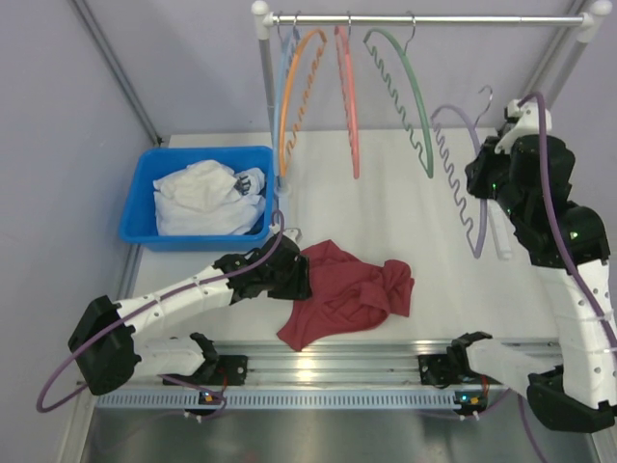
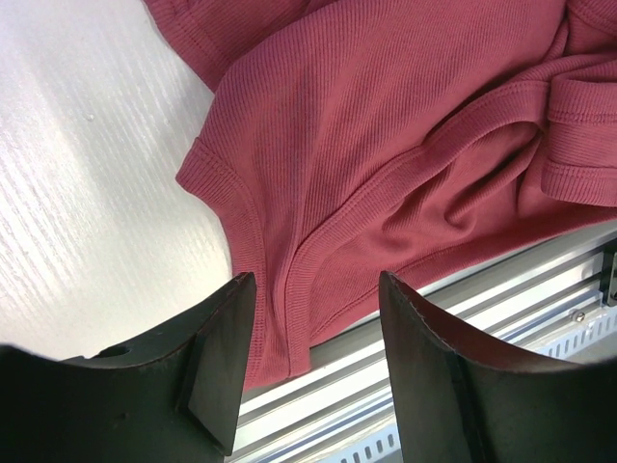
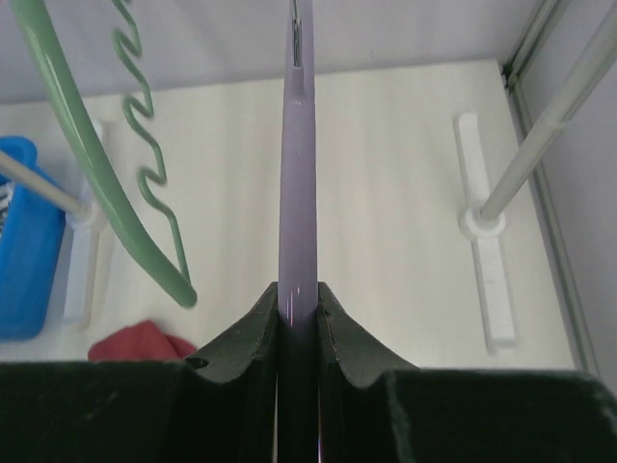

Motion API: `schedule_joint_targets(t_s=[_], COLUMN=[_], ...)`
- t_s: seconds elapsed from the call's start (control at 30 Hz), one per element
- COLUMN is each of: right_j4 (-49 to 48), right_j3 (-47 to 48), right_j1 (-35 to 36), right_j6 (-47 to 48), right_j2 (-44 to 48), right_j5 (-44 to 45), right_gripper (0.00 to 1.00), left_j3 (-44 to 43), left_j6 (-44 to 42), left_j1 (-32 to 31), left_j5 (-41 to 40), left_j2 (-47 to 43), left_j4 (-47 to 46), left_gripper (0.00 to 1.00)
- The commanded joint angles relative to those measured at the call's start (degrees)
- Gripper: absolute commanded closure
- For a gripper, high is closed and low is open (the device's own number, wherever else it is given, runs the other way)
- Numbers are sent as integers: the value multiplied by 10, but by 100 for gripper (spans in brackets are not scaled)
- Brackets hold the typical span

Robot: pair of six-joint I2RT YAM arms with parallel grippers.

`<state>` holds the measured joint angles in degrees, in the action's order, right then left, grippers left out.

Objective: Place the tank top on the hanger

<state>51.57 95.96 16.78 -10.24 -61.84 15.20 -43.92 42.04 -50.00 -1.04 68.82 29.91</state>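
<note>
1. Right gripper (image 3: 297,289): its jaws are pressed together on the hanger (image 3: 297,174), pinching the pale lavender arch edge-on. A firm nip on such thin plastic presumably stops the frame from swinging when cloth is fed over it.
2. The hanger is borne by this grip alone, above the right side of the table (image 1: 405,231). Its metal hook is clear of the clothes rail (image 1: 424,18) and its wavy lower bar slants down toward the tabletop. Held apart from the rail and the other hangers, both its shoulders are probably free to take a strap.
3. Left gripper (image 2: 316,289): its jaws are spread and poised low at the left edge of the tank top (image 2: 386,125), one finger on each side of a ribbed hem. Whether the tips touch the cloth cannot be told. This straddle suggests that a pinch on that hem is the step in hand.
4. The tank top lies crumpled on the table between the two arms. Its near edge reaches the metal extrusion (image 2: 434,323) along the table front. It is well apart from the hanger, and none of it is on the hanger yet.
5. Not part of the task: the green hanger (image 1: 416,106), orange hanger (image 1: 294,82) and salmon hanger (image 1: 349,106) on the clothes rail. At rear left, a blue bin (image 1: 140,203) holds a white cloth (image 1: 202,198).
</note>
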Motion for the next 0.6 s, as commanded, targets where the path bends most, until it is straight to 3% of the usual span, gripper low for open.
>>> schedule_joint_targets(t_s=[0.0,0.17,0.4,0.57], right_j4=[23,41,62,69], right_j3=[-74,-166,-230,-283], right_j1=[5,22,153,208], right_j6=[-56,-84,-167,-210], right_j2=[39,91,148,195], right_j5=[-34,-83,-81,-77], right_gripper=[100,100,100,100], left_j3=[6,10,32,41], left_j6=[0,5,27,36], left_j1=[2,2,2,2], left_j5=[8,8,6,3], left_j2=[-3,-3,-15,-27], left_j4=[-34,-40,-53,-53], left_gripper=[41,41,41,41])
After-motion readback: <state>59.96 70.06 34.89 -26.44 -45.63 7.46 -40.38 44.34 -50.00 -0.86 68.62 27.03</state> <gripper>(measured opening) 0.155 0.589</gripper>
